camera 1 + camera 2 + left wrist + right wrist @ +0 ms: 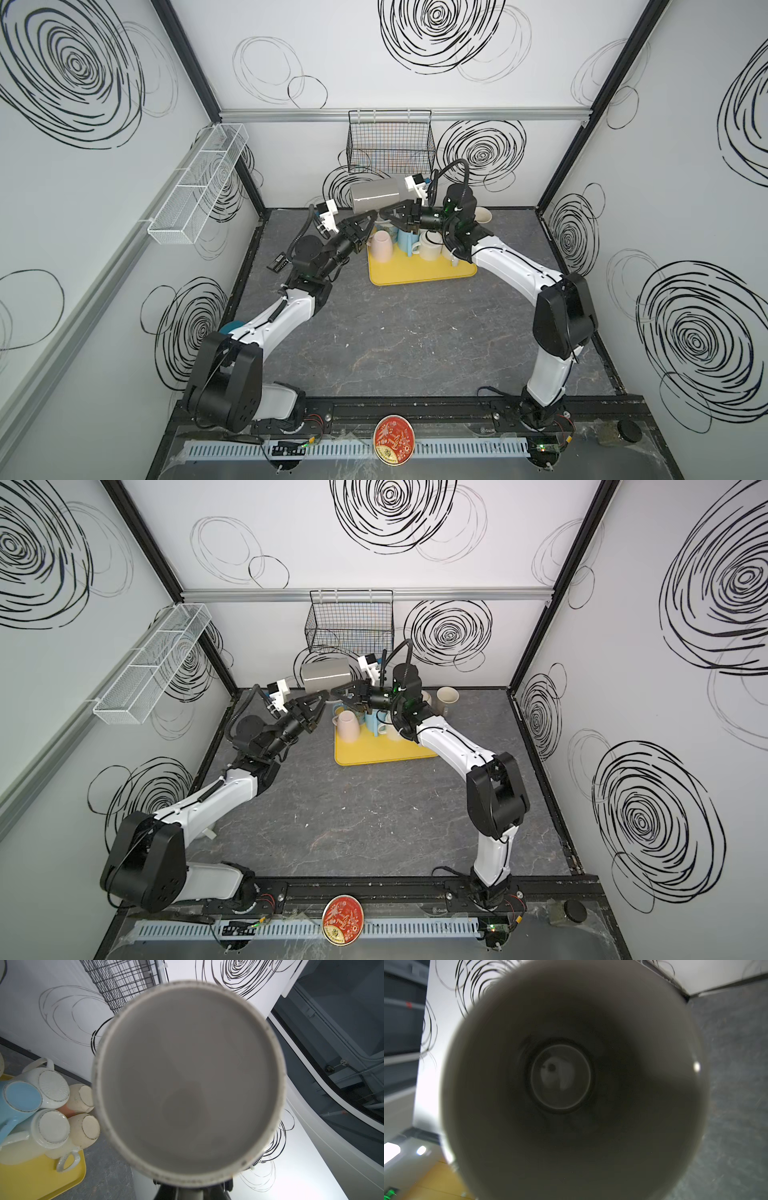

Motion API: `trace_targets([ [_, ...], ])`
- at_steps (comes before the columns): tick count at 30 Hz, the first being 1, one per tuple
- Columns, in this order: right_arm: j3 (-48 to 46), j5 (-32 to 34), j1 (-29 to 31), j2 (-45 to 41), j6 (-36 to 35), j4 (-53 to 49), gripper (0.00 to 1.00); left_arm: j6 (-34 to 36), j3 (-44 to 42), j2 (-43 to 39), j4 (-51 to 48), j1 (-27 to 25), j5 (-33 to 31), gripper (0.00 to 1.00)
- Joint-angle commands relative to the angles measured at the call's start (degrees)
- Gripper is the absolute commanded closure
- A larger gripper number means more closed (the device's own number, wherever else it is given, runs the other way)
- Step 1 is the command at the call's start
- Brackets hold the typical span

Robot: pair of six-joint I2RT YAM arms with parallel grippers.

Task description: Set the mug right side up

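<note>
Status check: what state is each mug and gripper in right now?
grey mug: airborne, on its side
left gripper: shut on it
right gripper: closing beneath it
tray mugs: upside down, where visible
beige mug: upright

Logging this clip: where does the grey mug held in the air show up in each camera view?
Top views: in both top views the grey mug lies on its side in mid-air, just above centre.
Left wrist: its flat base fills the middle.
Right wrist: its dark open mouth fills most of the picture, blurred.
Shared landmark: the yellow tray, below the mug in both top views, at the edge of the left wrist view.
</note>
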Motion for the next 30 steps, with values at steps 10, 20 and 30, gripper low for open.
trace_targets([
  [10, -0.59, 2.93, -2.73, -4.33, -5.28, -1.96, 1.00, 6.51, 4.12, -2.13, -2.20, -0.60, 3.58, 0.52],
  [20, -0.54, 8.92, -13.13, -11.59, -19.17, -24.90, 1.00, 18.88, 8.65, -1.05, -21.26, -1.89, 4.18, 0.50],
  [30, -1.63, 30.62, -24.59, -20.21, -39.48, -52.07, 1.00, 33.31, 19.89, 6.69, -43.76, -6.92, 1.85, 0.51],
])
